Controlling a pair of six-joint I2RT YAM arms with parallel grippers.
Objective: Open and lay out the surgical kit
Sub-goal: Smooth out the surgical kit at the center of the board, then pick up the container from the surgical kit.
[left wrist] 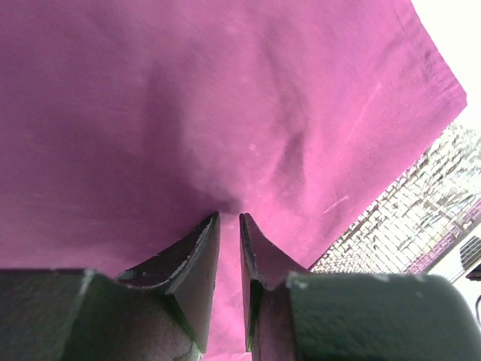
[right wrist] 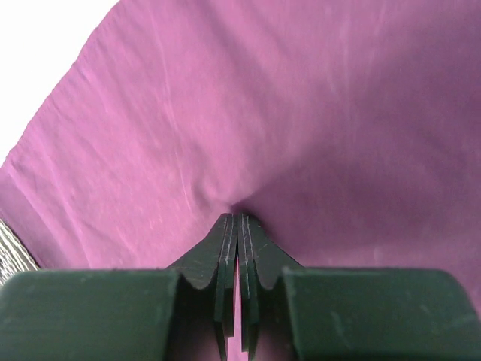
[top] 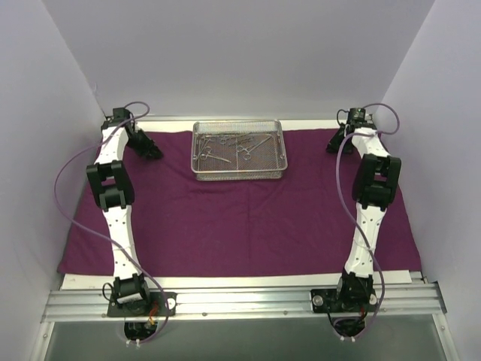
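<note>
The purple cloth wrap (top: 248, 218) lies spread flat across the tabletop (top: 263, 280). The wire-mesh tray (top: 240, 172) sits on it at the far middle, with the steel instruments (top: 233, 147) jumbled inside. Both arms reach out to the far corners. The left fingers (left wrist: 197, 252) are down on the far left of the cloth, just beside the tray, a narrow gap between them with a pucker of purple fabric drawn in and clamped. Over on the far right, the right fingers (right wrist: 225, 242) are pressed tight together, tips at a small gather of cloth. Whether any fabric is caught there can't be told.
</note>
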